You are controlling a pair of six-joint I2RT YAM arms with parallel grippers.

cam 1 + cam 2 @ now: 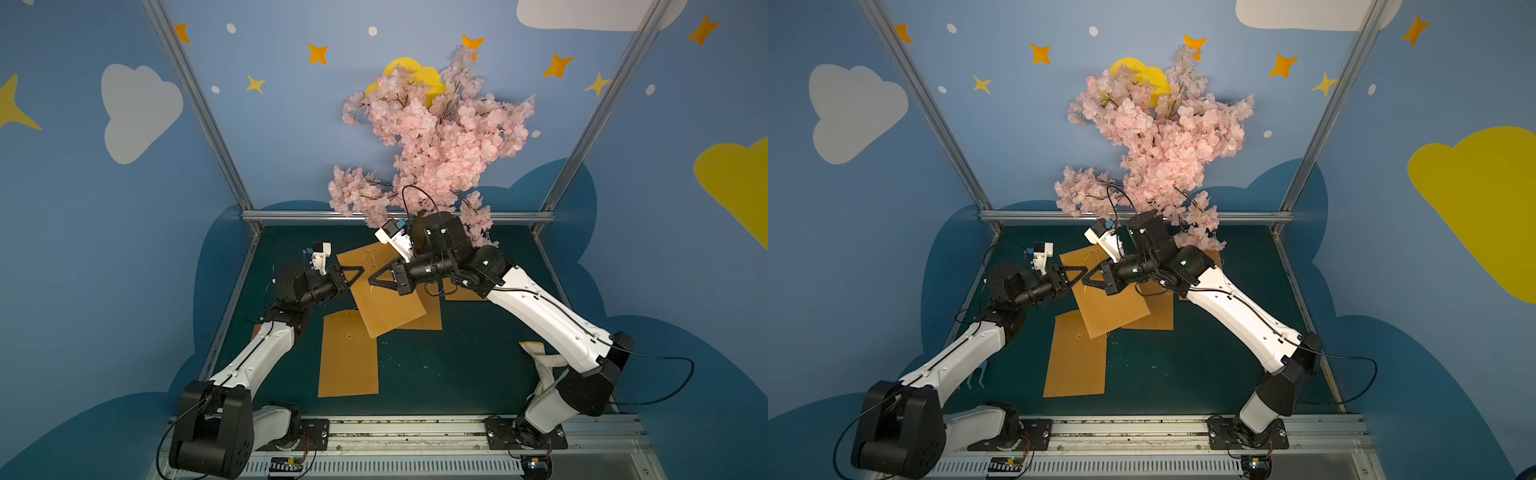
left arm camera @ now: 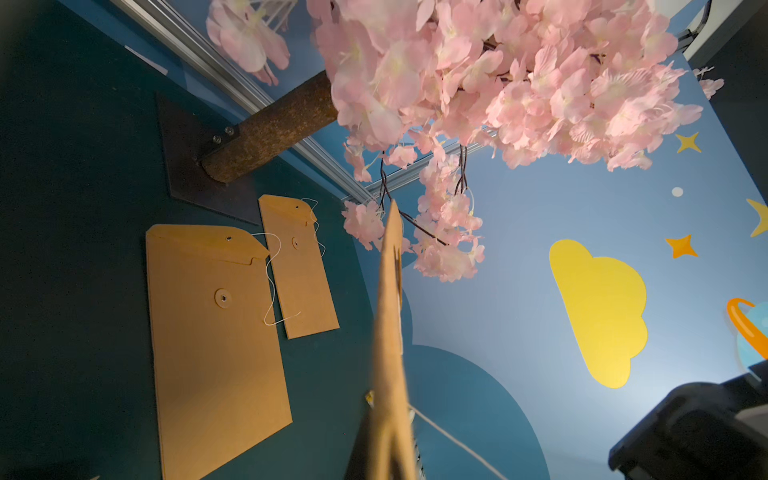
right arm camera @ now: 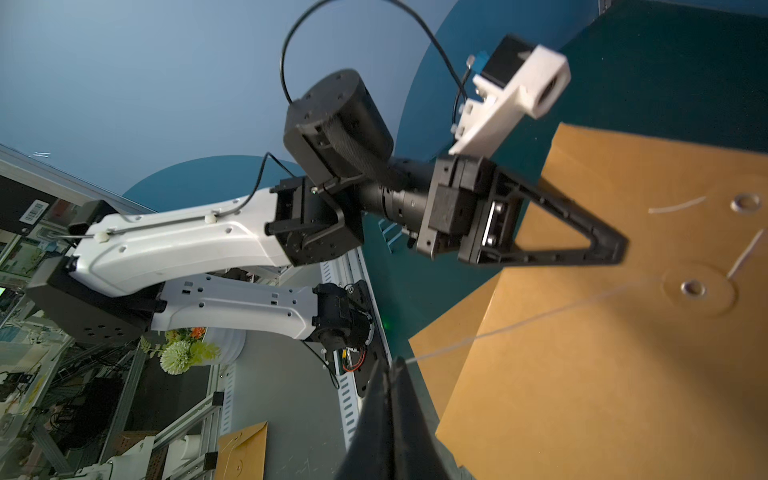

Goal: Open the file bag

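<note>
File bag (image 1: 386,305), clamped at 10 o'clock by left gripper (image 1: 362,270), may slip if right gripper (image 1: 372,280), pinching the string (image 3: 540,316), yanks.

No legible text or numbers.

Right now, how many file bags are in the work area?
4. A lifted bag in the left gripper; a flat bag at the front; a bag partly under the lifted one; a bag beneath the right arm. Others may be hidden.
</note>
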